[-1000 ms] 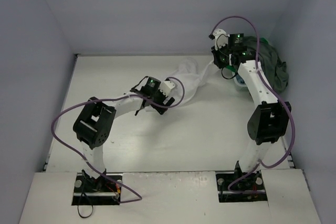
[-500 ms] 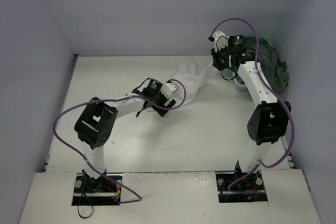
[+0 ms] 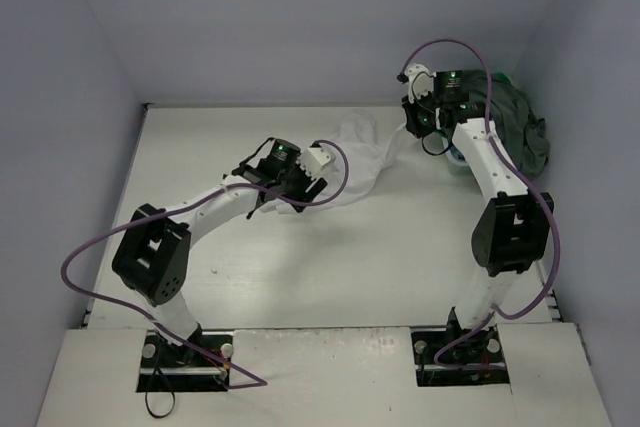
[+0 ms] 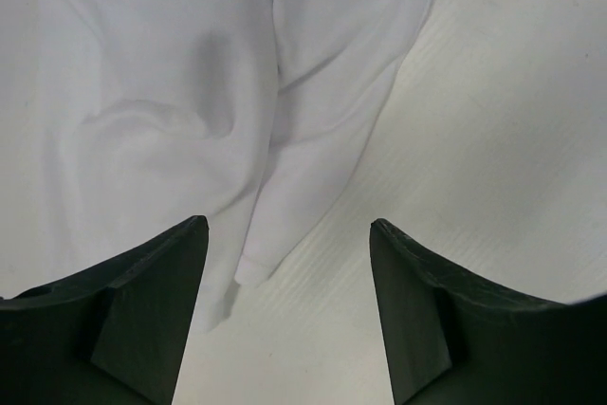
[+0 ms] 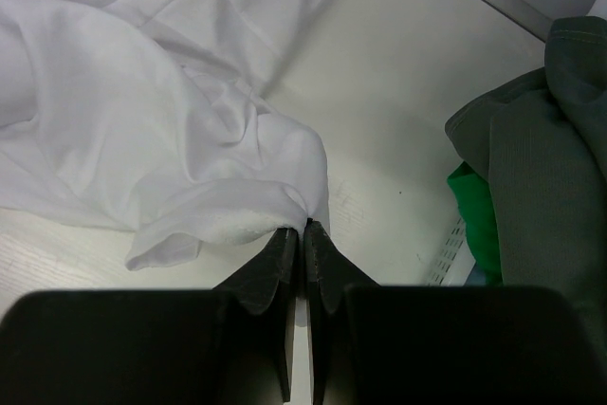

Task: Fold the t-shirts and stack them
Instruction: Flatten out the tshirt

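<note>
The white shirt (image 5: pixel 142 111) is plain and unpatterned; the bench (image 3: pixel 300 257) is off-white. The olive-grey shirt (image 5: pixel 541 168) is plain, the green shirt (image 5: pixel 474 225) bright. The left claw (image 4: pixel 286 225) and right claw (image 5: pixel 303 230) are black, the cables (image 3: pixel 452 43) purple.

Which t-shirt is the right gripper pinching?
The white t-shirt: its edge is nipped in the shut right gripper; the olive-grey shirt and the green shirt lie bunched apart, untouched.

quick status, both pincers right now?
Left pincer: open, holding nothing, above the edge of the white t-shirt.
Right pincer: closed, pinching a fold of the white t-shirt.
</note>
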Robot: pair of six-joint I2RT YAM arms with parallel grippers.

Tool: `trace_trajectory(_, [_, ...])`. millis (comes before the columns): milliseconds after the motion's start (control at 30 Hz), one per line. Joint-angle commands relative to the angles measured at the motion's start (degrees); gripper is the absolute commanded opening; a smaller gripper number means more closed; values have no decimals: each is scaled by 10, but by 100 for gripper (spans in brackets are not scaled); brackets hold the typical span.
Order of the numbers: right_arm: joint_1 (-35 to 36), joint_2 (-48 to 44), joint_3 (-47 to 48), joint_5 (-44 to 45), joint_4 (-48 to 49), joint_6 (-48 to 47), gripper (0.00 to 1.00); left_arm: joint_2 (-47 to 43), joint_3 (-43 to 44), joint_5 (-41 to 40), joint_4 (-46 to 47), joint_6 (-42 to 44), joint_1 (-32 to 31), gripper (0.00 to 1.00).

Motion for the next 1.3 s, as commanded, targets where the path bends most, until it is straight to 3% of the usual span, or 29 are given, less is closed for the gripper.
trace_trajectory(0, [-5,-17,0,-5,24,3,0,-36,30,18,-72,21,-2,63])
trace_trajectory(100, [-4,-19,-2,-10,23,5,0,-34,26,27,-102,27,-2,61])
trace_trajectory(267, [-4,-19,-10,-16,24,9,0,-1,26,26,-123,37,-1,44])
trace_trajectory(733, [-5,-25,-25,-26,23,6,0,74,55,26,-124,50,0,44])
trace_trajectory(1267, [-3,-22,-30,-31,24,5,0,60,43,-15,-79,61,7,45])
